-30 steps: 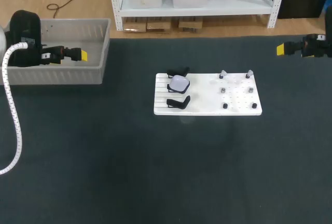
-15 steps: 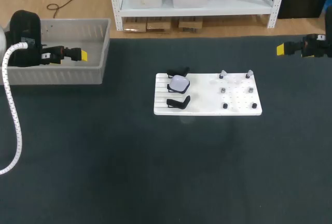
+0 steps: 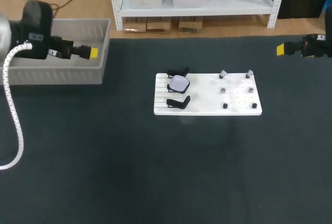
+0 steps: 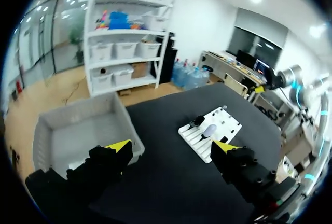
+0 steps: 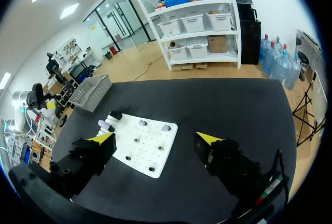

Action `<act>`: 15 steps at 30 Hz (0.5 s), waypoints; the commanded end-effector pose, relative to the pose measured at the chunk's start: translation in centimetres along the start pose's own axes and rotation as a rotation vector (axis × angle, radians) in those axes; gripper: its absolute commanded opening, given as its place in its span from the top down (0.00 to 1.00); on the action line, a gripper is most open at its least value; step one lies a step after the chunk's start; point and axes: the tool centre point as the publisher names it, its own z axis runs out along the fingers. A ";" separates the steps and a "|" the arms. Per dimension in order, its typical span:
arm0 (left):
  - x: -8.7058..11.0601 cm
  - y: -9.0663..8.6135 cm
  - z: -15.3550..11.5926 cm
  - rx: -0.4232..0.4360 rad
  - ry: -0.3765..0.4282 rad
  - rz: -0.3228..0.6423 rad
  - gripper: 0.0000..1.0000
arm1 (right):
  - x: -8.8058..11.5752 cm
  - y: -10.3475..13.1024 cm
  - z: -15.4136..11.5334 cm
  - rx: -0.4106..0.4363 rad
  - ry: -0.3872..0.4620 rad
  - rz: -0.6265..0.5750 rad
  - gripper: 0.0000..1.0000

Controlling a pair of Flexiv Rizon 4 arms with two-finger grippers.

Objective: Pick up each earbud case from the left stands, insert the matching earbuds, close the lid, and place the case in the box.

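One earbud case (image 3: 179, 83) sits on the white board (image 3: 207, 111), and both grippers are away from it.
The case is on the middle of three black stands (image 3: 178, 102); two pale earbuds (image 3: 223, 73) are on the far pegs. The left gripper (image 3: 92, 53) hovers with fingers spread over the grey box (image 3: 57, 73); the right gripper (image 3: 280, 50), also spread, is well apart.

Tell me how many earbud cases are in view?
1. The earbud case sits at the left end of the white board, between two empty black stands. The grey box may hide others.
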 end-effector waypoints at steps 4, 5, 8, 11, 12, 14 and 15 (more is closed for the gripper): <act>-0.9 -0.4 0.1 0.256 -0.072 0.168 0.00 | 0.0 0.0 0.0 0.000 0.000 0.000 0.00; -1.1 -0.5 0.1 0.281 -0.068 0.185 0.00 | 0.0 0.0 0.0 0.000 0.000 0.000 0.00; -1.6 -1.0 0.6 0.339 -0.062 0.249 0.00 | 0.0 0.0 0.0 0.000 0.000 0.000 0.00; -2.0 -1.3 1.1 0.396 -0.057 0.294 0.00 | 0.0 0.0 0.0 0.000 0.000 0.000 0.00; -2.1 -1.5 1.3 0.412 -0.050 0.311 0.00 | 0.0 0.0 0.0 0.000 0.000 0.000 0.00; -2.2 -1.9 2.0 0.436 -0.035 0.356 0.00 | 0.0 0.0 0.0 0.000 0.000 0.000 0.00; -2.2 -2.1 2.4 0.447 -0.027 0.381 0.00 | 0.0 0.0 0.0 0.000 0.000 0.000 0.00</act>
